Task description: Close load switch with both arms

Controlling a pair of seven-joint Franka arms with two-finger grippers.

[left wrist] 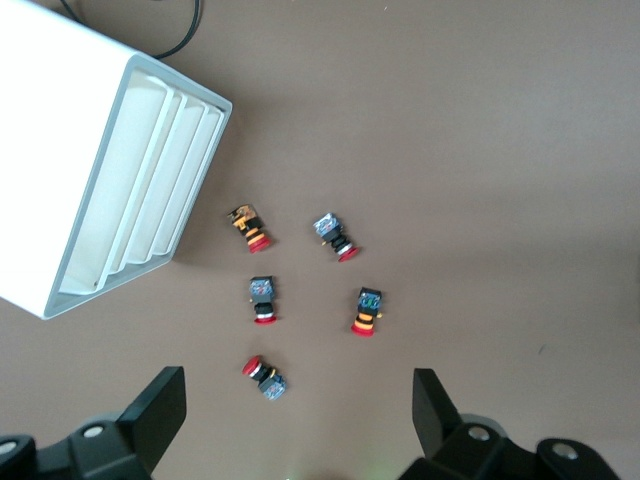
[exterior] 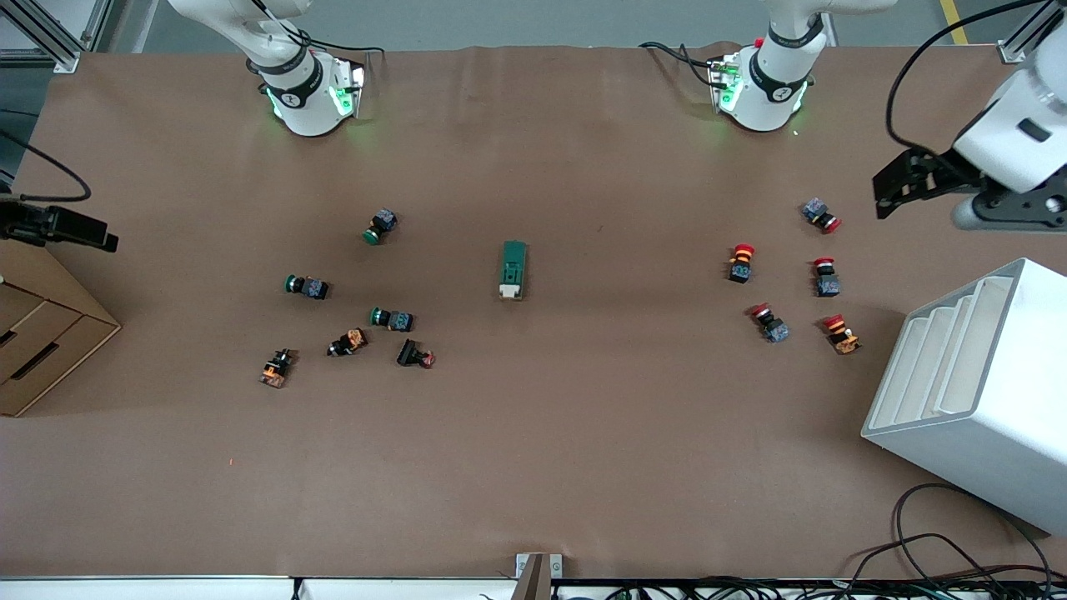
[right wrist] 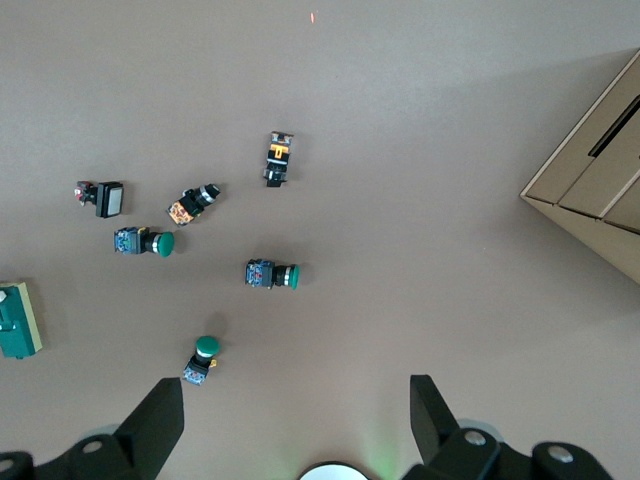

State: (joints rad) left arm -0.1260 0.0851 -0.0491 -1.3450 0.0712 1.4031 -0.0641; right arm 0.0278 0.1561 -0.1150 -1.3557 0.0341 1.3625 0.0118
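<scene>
the switch lies alone mid-table, white tab toward the front camera. the left gripper hangs spread wide over the red buttons. the right gripper hangs spread wide over the green buttons.

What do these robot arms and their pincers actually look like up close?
Both arms are glossy white rounded tubes with black bands and green-lit bases. The left arm and right arm trail thin black cables. The left gripper and right gripper each have two flat black angular fingers.
</scene>
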